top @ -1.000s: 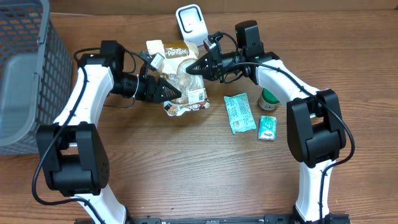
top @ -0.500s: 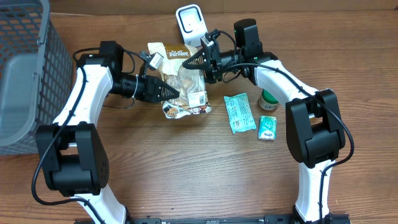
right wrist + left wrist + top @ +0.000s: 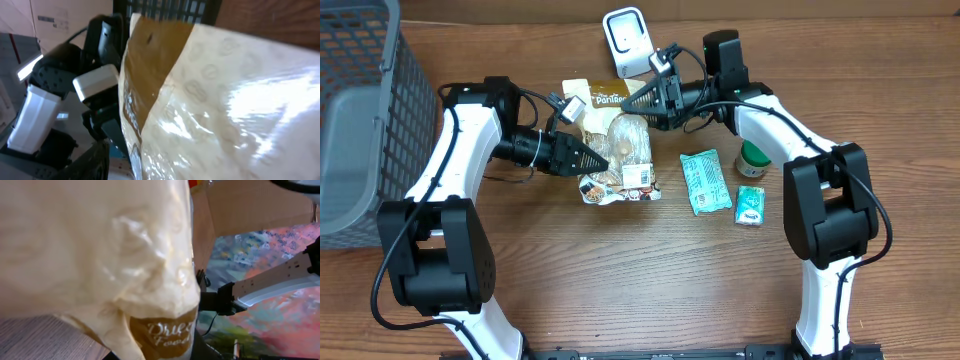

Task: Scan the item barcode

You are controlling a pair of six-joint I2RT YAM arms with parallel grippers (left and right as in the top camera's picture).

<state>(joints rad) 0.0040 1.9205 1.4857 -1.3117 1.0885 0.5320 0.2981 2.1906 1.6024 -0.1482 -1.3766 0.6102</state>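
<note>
We count one snack bag [image 3: 620, 145], held up above mid-table just near of the single white scanner [image 3: 625, 35]. The left gripper [image 3: 598, 159] is clamped narrow on the bag's left edge. The right gripper [image 3: 638, 104] sits at the bag's far-right corner; we cannot tell how wide its jaws stand. To the right lie two green packets, one large [image 3: 705, 181] and one small [image 3: 751, 204], with one green-lidded tub [image 3: 753, 156] far of the small one. One grey basket [image 3: 360, 110] stands at far left.
</note>
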